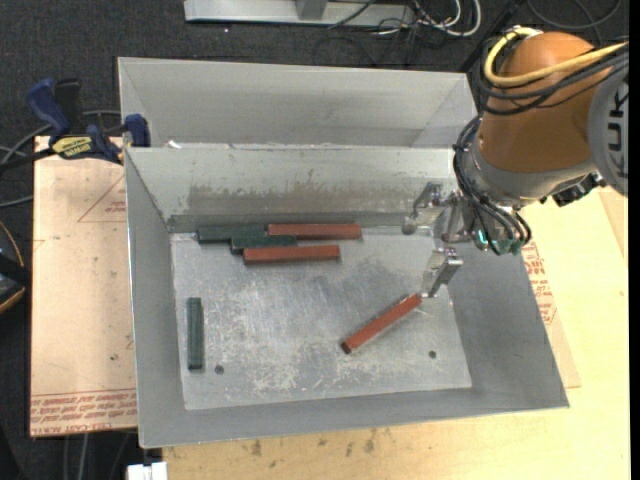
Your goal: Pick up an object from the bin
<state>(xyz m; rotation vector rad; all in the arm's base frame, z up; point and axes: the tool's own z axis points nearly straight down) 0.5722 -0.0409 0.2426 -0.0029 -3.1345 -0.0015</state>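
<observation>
Reddish-brown long flat bar [382, 324] lies slantwise right of centre in the grey metal bin [300, 378], pincer [440, 271] at its upper end, opening indeterminable. Judged stiff, light: grip across narrow width.

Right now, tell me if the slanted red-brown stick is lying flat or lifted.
Lying flat: the red-brown stick rests slanted on the bin floor, its upper end by the gripper.

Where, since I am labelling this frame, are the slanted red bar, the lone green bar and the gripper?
slanted red bar [382, 324], camera view, middle of its length.
lone green bar [194, 334], camera view, middle of its length.
gripper [436, 280], camera view, its lower tip end.
</observation>
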